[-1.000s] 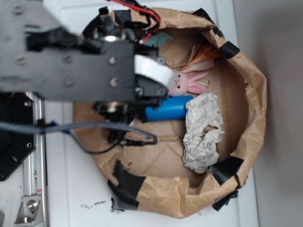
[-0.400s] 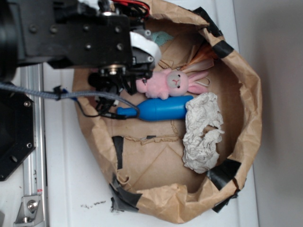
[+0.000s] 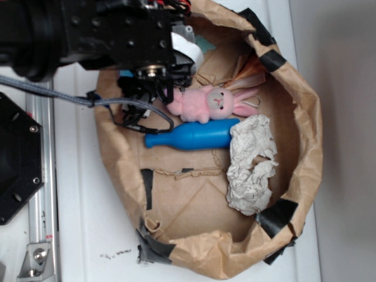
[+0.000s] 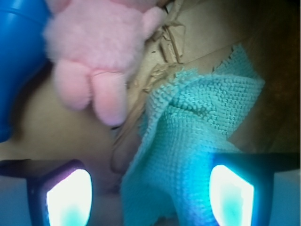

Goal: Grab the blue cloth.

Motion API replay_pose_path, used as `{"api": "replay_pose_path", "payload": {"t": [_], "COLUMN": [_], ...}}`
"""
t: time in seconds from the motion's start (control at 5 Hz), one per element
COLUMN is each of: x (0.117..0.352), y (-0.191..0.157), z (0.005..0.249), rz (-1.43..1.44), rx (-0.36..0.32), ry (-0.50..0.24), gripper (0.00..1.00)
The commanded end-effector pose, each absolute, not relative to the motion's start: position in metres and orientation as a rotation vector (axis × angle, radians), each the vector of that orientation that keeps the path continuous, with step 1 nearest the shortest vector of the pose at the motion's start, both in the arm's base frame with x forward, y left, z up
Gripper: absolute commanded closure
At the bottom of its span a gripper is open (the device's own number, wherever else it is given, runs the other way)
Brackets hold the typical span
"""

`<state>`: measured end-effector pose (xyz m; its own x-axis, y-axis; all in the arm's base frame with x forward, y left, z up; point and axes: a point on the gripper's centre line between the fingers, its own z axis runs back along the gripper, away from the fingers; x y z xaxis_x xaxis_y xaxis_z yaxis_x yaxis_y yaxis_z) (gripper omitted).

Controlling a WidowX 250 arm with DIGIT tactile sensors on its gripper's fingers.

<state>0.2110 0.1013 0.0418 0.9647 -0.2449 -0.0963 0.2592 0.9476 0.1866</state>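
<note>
The blue cloth is a pale teal woven rag lying crumpled on the brown paper floor of the bag. In the wrist view it fills the lower right and runs down between my fingers. In the exterior view only a small teal corner of the cloth shows past the arm. My gripper is open, its two glowing pads wide apart, with the cloth's lower part between them, nearer the right pad. In the exterior view the gripper hangs at the bag's upper left, mostly hidden under the black arm.
A pink bunny lies just right of the gripper. Below it is a bright blue bottle toy. A white crumpled paper wad sits at the right. The tall brown paper bag wall rings everything.
The arm has moved up and left in the exterior view, toward the bag's upper left, uncovering the bunny and the whole blue bottle toy.
</note>
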Motion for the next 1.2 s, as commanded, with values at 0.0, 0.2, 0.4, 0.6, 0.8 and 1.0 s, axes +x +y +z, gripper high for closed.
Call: {"api": "replay_pose_path", "payload": {"t": [0.0, 0.2, 0.4, 0.6, 0.8, 1.0], "x": [0.217, 0.217, 0.218, 0.217, 0.217, 0.216], "y": [0.105, 0.117, 0.121, 0.117, 0.116, 0.117], "z": [0.036, 0.033, 0.02, 0.018, 0.02, 0.022], "rz": [-0.286, -0.273, -0.261, -0.256, -0.256, -0.249], "rx": [0.265, 0.277, 0.282, 0.277, 0.271, 0.265], "ry": [0.068, 0.07, 0.077, 0.07, 0.066, 0.068], "gripper": [0.0, 0.0, 0.0, 1.0, 1.0, 1.0]}}
